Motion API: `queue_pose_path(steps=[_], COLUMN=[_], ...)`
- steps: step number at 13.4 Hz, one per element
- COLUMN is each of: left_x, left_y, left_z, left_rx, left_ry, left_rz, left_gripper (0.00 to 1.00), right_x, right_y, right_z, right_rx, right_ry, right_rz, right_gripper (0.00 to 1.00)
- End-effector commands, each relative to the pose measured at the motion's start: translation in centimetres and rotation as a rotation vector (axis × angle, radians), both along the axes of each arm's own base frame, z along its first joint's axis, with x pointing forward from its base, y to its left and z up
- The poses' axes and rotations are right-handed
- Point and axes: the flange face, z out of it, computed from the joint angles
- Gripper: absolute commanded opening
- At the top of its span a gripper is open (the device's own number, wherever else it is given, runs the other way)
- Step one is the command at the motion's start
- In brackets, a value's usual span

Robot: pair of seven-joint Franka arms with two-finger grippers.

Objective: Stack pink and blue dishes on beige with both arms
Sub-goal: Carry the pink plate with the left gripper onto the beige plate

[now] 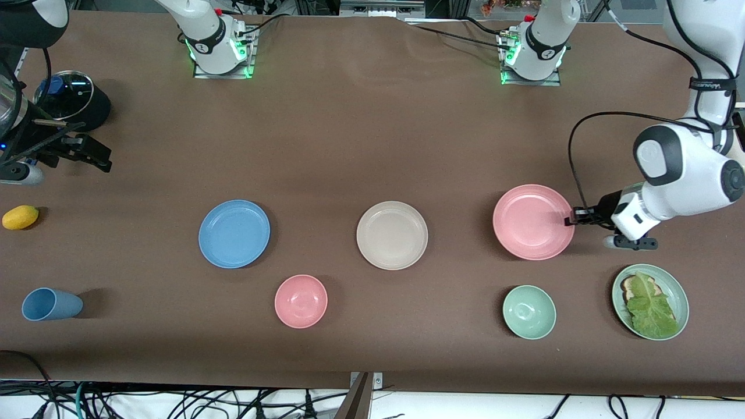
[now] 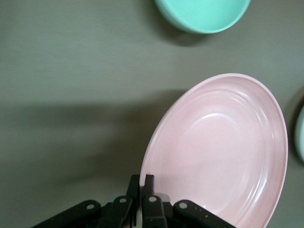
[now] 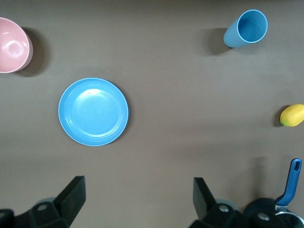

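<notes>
Green plate: nearest the front camera at the left arm's end of the table, with a lettuce leaf over a slice of bread.
Green bowl: beside that plate, toward the table's middle, nearer the front camera than the pink plate.
Pink bowl: near edge, between the blue and beige plates and closer to the camera than both.
Blue cup: upright near the right arm's end.
Pink plate: toward the left arm's end of the plate row, its rim pinched; the wrist view shows it tilted, the gripped edge raised off the table.
Left gripper: fingers clamped together on the pink plate's rim, at the edge toward the left arm's end.
Beige plate: flat at the table's middle, bare, well apart from both other plates.
Blue plate: flat, toward the right arm's end, untouched.
Right gripper: fingers wide apart, holding nothing, waiting in the air near the right arm's end.
Lemon: near the table's edge at the right arm's end.
Black pot: glass lid on, farther from the camera than the lemon.
</notes>
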Motion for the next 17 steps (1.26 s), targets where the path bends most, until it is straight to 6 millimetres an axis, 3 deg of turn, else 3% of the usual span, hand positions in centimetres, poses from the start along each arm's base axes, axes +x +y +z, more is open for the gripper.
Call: queue_pose_path(steps=[1, 6, 9, 14, 17], left_x=[0.9, 2.3, 1.6, -0.1, -0.6], left_y=[-5.7, -17.2, -23.8, -29.8, -31.8], left_z=[1.6, 1.7, 0.9, -2.4, -3.9], left_rx=[-0.009, 0.014, 0.031, 0.057, 0.088], left_ry=[0.028, 0.053, 0.066, 0.05, 0.014], left_rz=[0.071, 0.181, 0.254, 0.305, 0.325], left_gripper=[0.0, 0.0, 0.0, 0.0, 0.0], right_x=[0.1, 0.0, 0.0, 0.0, 0.1], right_y=[0.3, 0.0, -0.5, 0.1, 0.1], right_z=[0.5, 0.4, 0.6, 0.5, 0.6], right_rx=[-0.015, -0.019, -0.02, -0.042, -0.048], right_ry=[0.0, 0.011, 0.006, 0.002, -0.002], right_rz=[0.004, 0.0, -0.011, 0.005, 0.007], right_gripper=[1.0, 1.0, 1.0, 1.0, 1.0])
